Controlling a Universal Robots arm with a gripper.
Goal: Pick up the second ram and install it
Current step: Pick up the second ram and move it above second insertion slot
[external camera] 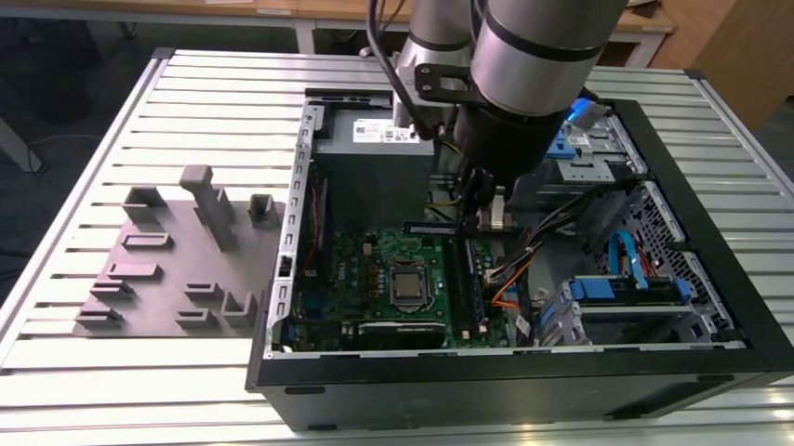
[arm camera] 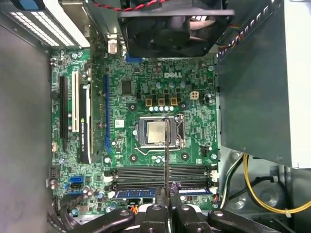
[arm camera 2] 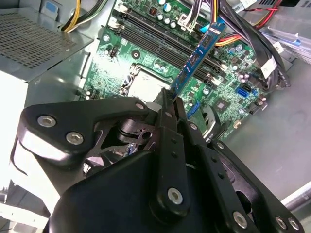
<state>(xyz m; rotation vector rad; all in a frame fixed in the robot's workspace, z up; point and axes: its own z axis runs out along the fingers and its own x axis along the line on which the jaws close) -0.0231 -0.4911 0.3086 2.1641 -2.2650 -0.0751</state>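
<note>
Black jaws of the gripper (arm camera 2: 173,103) are pinched together on the upper long edge of the second ram (arm camera 2: 197,56), near its middle — a thin blue stick that lies level across the fingertips above the motherboard (arm camera 2: 107,73). Gripped by the edge like that, I'd guess, its short ends are left free of the claw. Edge-on in the first wrist view it is a mere sliver crossing the processor socket (arm camera: 156,132). It hangs over the board inside the open computer case (external camera: 522,381), mid-frame in the exterior view beneath the arm's wrist; how close its lower edge comes to the board I can't tell.

The case lies on its side, so its contents face up to the arm: the board, a grey power-supply box (external camera: 372,158) toward the top of that frame, a fan (arm camera: 170,29), cables (external camera: 627,255). Among the memory slots (arm camera: 160,174) one already carries a seated stick (arm camera: 138,192) (blue, with chips). At the exterior view's left a grey tray (external camera: 162,279) of upright blocks rests on the slatted table (external camera: 74,390) — just beside the case.
</note>
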